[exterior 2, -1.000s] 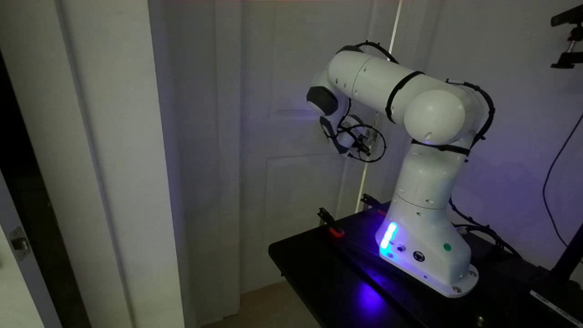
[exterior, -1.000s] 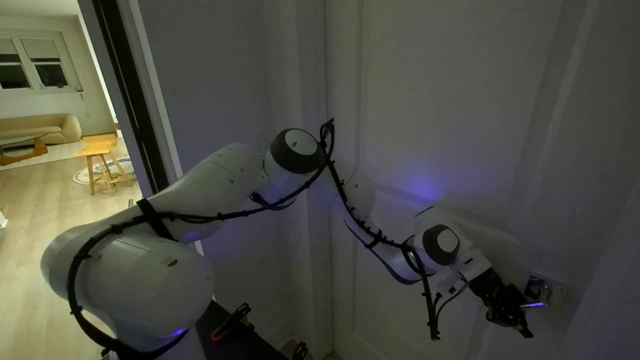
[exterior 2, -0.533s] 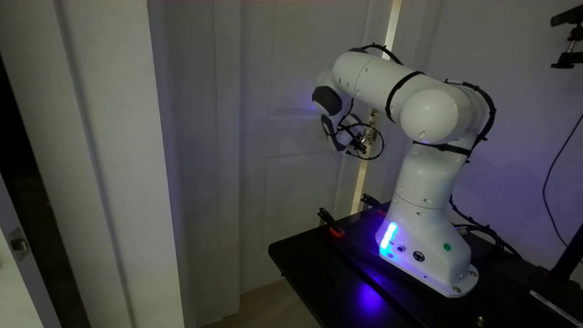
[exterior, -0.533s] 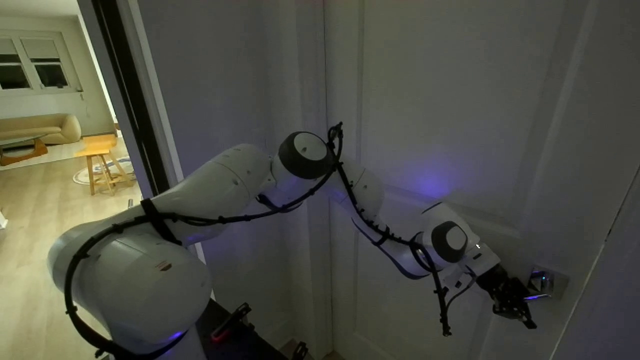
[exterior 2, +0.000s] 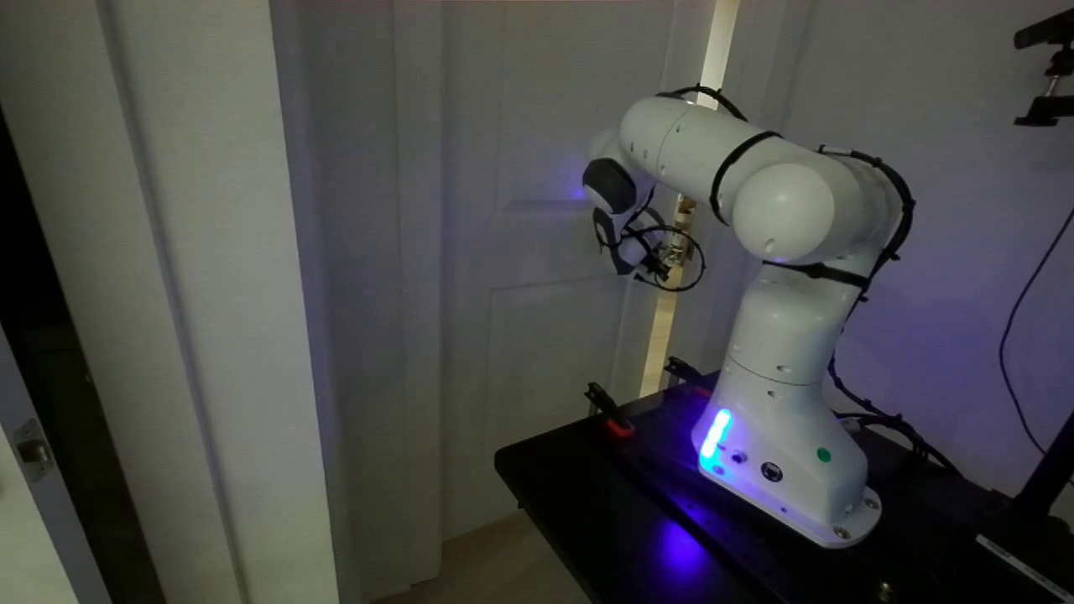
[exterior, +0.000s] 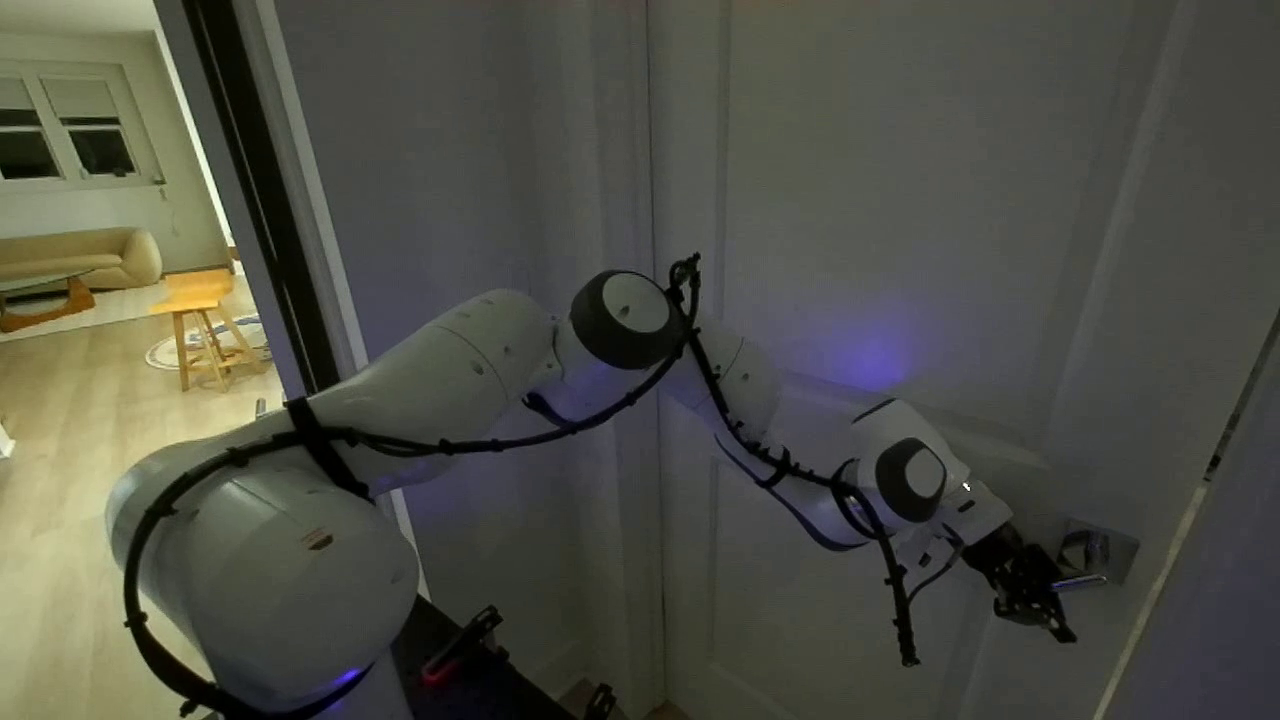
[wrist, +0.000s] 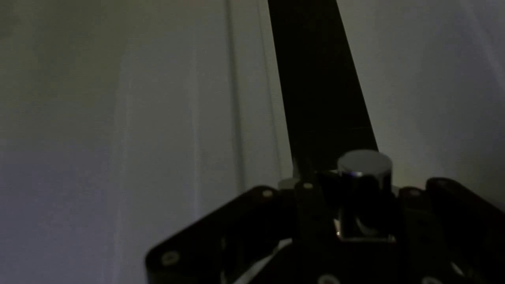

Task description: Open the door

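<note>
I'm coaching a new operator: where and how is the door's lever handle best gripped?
Probably by the slim lever bar, coming from the side away from the lit gap beside the door: in an exterior view the bar points sideways from its square plate, away from that gap.

In an exterior view we look down from close beside the robot arm (exterior: 470, 350), facing the panelled door (exterior: 880, 230), with a lit room (exterior: 70, 450) along our left edge. In an exterior view we stand well back, looking down across the black table (exterior 2: 579, 495), the door behind the arm and a wall strip (exterior 2: 210, 277) near us at left. In both exterior views we share the arm, the door and part of the table. In the wrist view we look from just behind the gripper (wrist: 360, 191) at a silver handle (wrist: 365, 163), very near.
</note>
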Available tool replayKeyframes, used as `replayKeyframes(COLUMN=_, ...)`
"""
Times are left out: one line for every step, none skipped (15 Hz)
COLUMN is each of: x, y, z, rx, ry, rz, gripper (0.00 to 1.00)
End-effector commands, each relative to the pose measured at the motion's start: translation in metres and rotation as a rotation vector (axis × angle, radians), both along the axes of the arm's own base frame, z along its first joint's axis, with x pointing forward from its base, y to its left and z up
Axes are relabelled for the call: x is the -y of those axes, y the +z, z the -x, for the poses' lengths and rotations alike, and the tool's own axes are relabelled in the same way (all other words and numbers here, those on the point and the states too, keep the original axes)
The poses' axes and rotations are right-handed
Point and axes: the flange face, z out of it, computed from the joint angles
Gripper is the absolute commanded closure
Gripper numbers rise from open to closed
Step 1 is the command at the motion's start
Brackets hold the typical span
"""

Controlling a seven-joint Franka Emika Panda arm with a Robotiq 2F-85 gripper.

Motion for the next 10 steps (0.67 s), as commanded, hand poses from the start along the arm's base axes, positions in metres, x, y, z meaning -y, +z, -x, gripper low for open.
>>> replayKeyframes(x=0.010, y=0.006, z=-0.012, rx=0.031, ry=-0.015, rz=-0.038, gripper=0.99)
replayKeyframes(x=0.009, y=0.007, z=-0.016, rx=0.038, ry=-0.008, rz=-0.041, gripper=0.99)
replayKeyframes(x=0.006, y=0.008, z=-0.022, rx=0.044, ry=0.000, rz=-0.043, gripper=0.99)
replayKeyframes(x=0.005, y=0.009, z=-0.027, rx=0.049, ry=0.009, rz=-0.044, gripper=0.99)
replayKeyframes(x=0.004, y=0.011, z=-0.031, rx=0.052, ry=0.016, rz=-0.048, gripper=0.99)
replayKeyframes(x=0.003, y=0.013, z=-0.035, rx=0.060, ry=0.021, rz=-0.051, gripper=0.99)
replayKeyframes(x=0.002, y=0.015, z=-0.039, rx=0.068, ry=0.028, rz=-0.053, gripper=0.99)
replayKeyframes(x=-0.001, y=0.016, z=-0.044, rx=0.076, ry=0.037, rz=-0.052, gripper=0.99)
replayKeyframes(x=-0.002, y=0.018, z=-0.048, rx=0.085, ry=0.045, rz=-0.051, gripper=0.99)
replayKeyframes(x=-0.004, y=0.021, z=-0.052, rx=0.095, ry=0.052, rz=-0.052, gripper=0.99)
